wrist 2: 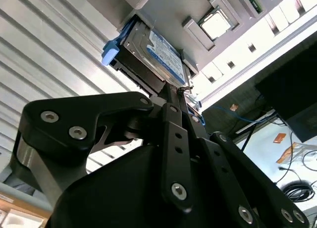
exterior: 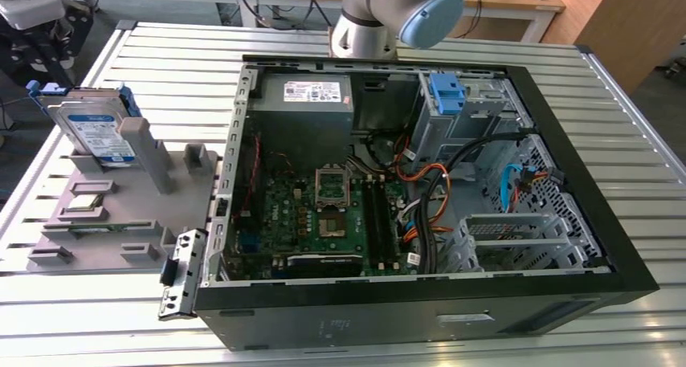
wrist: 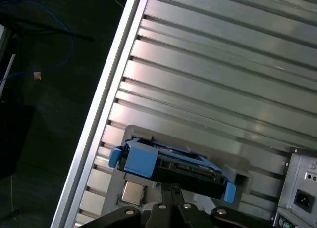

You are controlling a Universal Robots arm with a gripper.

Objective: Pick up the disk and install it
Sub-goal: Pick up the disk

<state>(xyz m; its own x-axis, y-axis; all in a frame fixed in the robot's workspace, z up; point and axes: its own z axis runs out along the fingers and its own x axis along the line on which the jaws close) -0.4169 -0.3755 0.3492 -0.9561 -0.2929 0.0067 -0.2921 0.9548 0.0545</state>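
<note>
The table is a surface of ribbed silver aluminium slats that catch pale reflections. Past its far edge in the exterior view stand a light wooden bench and a wooden cabinet. Beside the table's rim in the first wrist view lies dark floor with a loose blue cable.

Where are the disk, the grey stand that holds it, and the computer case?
the disk [exterior: 96, 132]: exterior view, on its white-and-blue label.
the grey stand [exterior: 177, 202]: exterior view, on a bare part of its flat base.
the computer case [exterior: 429, 309]: exterior view, on its dark outer wall.
</note>
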